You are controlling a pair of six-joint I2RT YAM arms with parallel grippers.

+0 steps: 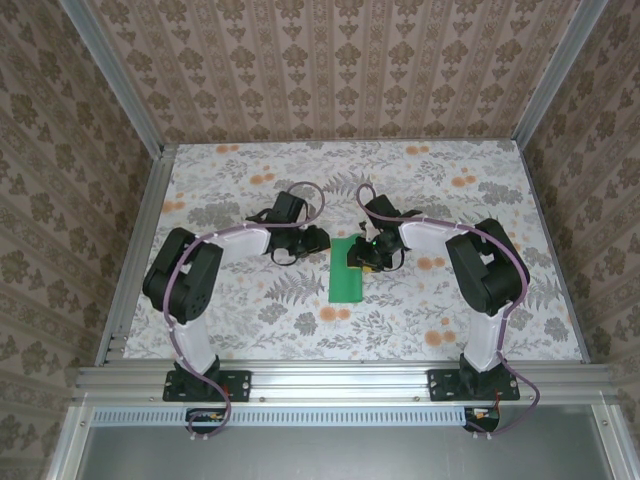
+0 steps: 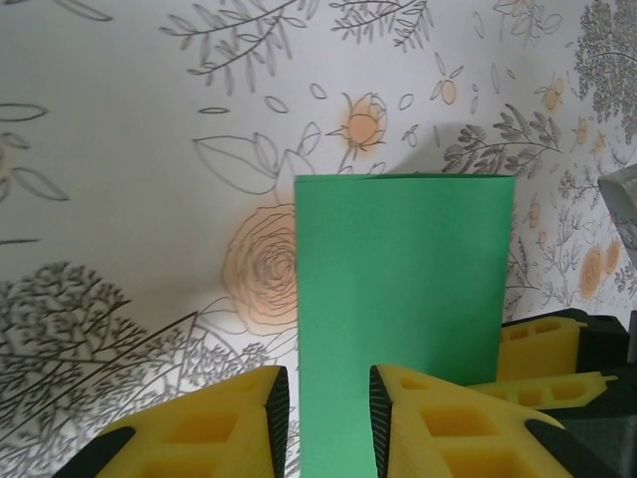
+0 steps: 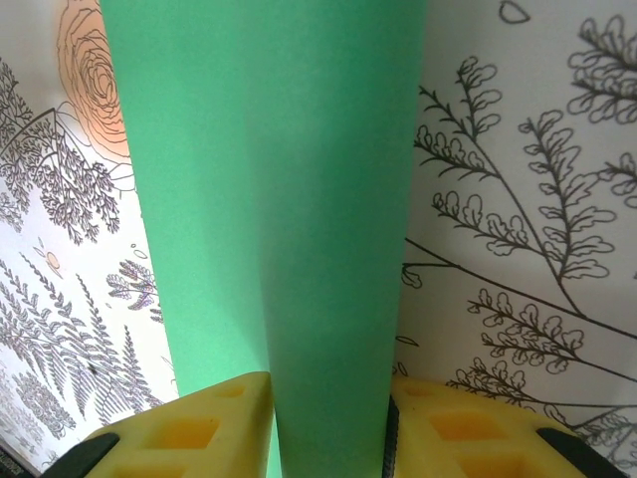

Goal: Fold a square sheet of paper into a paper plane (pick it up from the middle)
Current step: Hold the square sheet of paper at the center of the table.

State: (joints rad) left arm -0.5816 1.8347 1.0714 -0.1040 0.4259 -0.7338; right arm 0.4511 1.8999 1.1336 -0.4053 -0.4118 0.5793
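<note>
Two grippers meet at your green paper (image 1: 345,285), a folded strip in the middle of the flowery table (image 1: 250,320). Your left gripper (image 2: 328,388) holds its fingers apart over one long edge. Paper fills your right gripper (image 3: 328,393); you cannot tell if it squeezes.

No lettering, number, brand mark or sign can be read. The green paper (image 2: 403,299) is a plain, unprinted colour. The tablecloth (image 1: 270,315) carries only drawn flowers and ferns, and the wallpaper (image 1: 330,70) only a repeated ornament in stripes.
</note>
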